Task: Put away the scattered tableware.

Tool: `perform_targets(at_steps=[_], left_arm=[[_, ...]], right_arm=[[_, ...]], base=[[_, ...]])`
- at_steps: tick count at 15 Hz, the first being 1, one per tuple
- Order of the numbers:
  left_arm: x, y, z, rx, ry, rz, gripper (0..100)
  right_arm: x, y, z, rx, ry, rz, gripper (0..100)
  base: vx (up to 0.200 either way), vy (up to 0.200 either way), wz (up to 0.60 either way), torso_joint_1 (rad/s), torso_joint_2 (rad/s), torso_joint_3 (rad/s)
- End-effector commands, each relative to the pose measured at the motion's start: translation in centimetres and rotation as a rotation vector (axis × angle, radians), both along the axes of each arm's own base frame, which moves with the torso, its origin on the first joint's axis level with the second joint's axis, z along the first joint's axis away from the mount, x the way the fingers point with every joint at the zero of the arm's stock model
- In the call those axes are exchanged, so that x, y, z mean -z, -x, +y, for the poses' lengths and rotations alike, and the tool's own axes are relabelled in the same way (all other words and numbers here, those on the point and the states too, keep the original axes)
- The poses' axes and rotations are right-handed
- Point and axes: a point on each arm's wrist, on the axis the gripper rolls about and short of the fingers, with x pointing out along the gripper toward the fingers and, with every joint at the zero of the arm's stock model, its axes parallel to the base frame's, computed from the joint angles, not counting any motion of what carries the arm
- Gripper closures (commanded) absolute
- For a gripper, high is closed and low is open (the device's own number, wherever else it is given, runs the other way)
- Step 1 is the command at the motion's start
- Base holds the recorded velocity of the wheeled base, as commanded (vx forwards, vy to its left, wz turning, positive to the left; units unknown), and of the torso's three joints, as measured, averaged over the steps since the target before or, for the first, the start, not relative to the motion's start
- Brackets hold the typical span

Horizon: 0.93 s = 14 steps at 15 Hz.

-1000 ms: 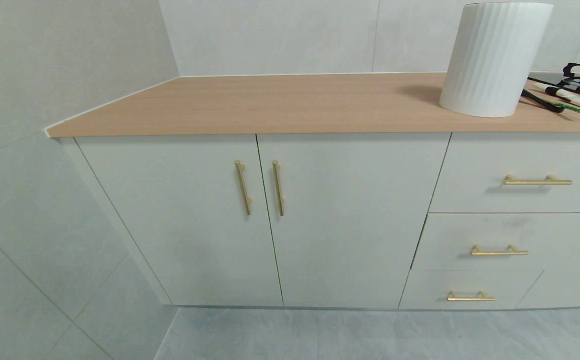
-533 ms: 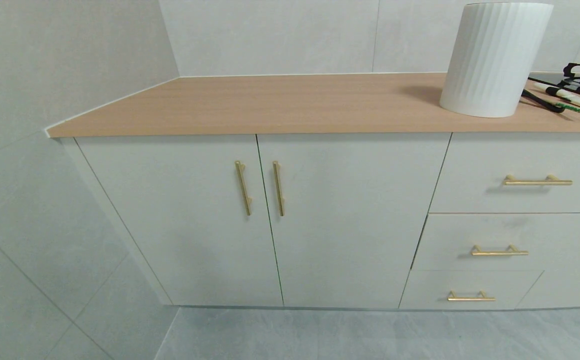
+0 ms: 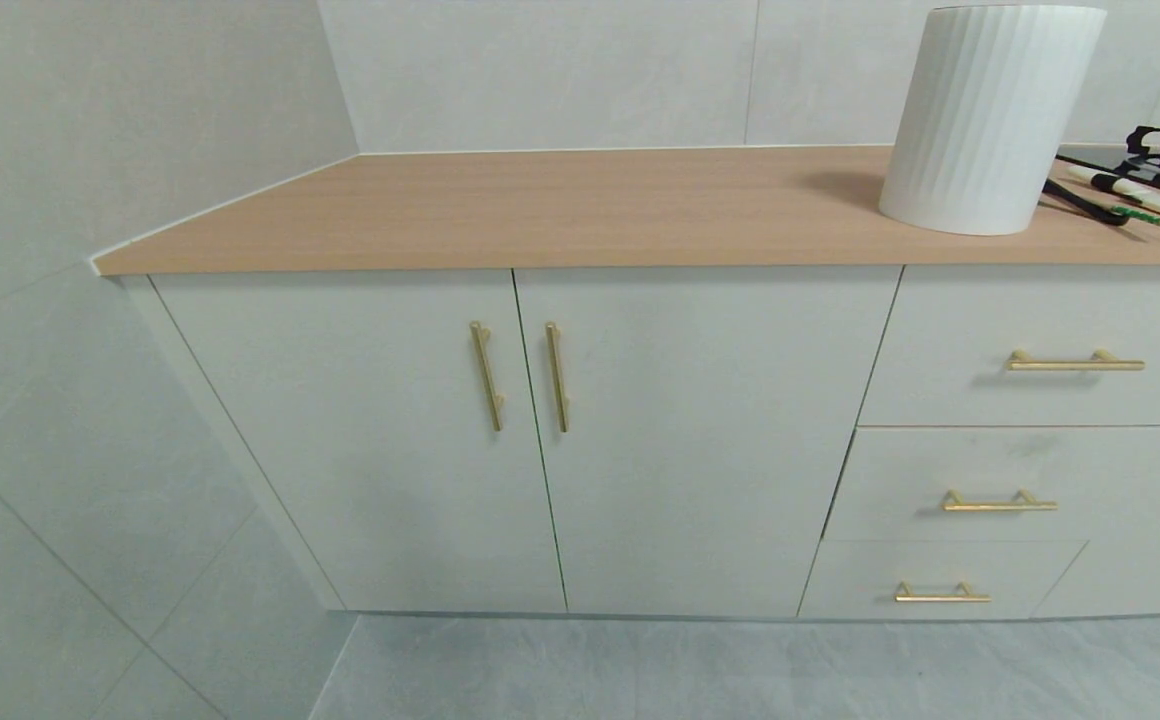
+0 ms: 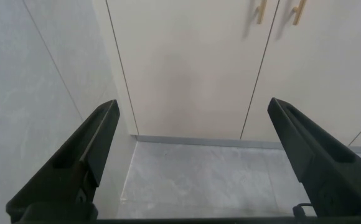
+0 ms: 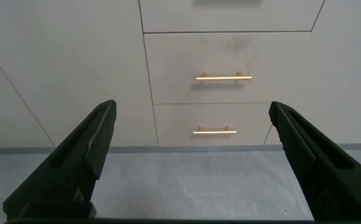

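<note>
This looks like a home kitchen. A wood-look worktop (image 3: 560,205) tops pale cabinet doors (image 3: 700,440) and drawers (image 3: 950,310) with brass handles (image 3: 557,376), amid tiled walls (image 3: 540,70) and a tiled floor (image 3: 740,665).

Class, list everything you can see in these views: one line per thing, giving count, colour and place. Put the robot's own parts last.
countertop: one, light wood, across the cabinet top
ribbed container: one, white, upright on the countertop at the robot's right
slender utensils: several, count unclear, black and white, lying on the countertop right of the container
cabinet doors: two, off-white, shut, below the countertop
door handles: two, gold, vertical, side by side at the door seam
drawers: three, off-white, shut, stacked right of the doors
drawer handles: three, gold, horizontal, one per drawer
wall: pale grey tiles, behind and left
floor: grey tiles
left gripper: black, open, low before the doors
right gripper: black, open, low before the drawers
</note>
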Motion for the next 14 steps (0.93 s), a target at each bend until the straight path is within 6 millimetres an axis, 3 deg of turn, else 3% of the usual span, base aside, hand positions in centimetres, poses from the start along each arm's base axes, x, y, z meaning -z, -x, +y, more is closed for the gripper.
perform_targets(at_steps=[1,5,14], left_arm=[[-0.01,0.00,0.00,-0.001,0.001,-0.001,0],[0.00,0.00,0.00,-0.001,-0.002,0.000,0],[0.00,0.00,0.00,0.001,-0.002,0.000,0]], right_arm=[[0.00,-0.03,0.00,0.000,-0.001,0.004,0],[0.01,-0.01,0.00,0.000,-0.001,0.002,0],[0.00,-0.03,0.00,0.000,-0.001,0.004,0]], base=[[0.000,0.000,0.00,0.000,0.00,0.000],[0.000,0.000,0.00,0.000,0.00,0.000],[0.000,-0.200,0.00,0.004,0.00,0.001]])
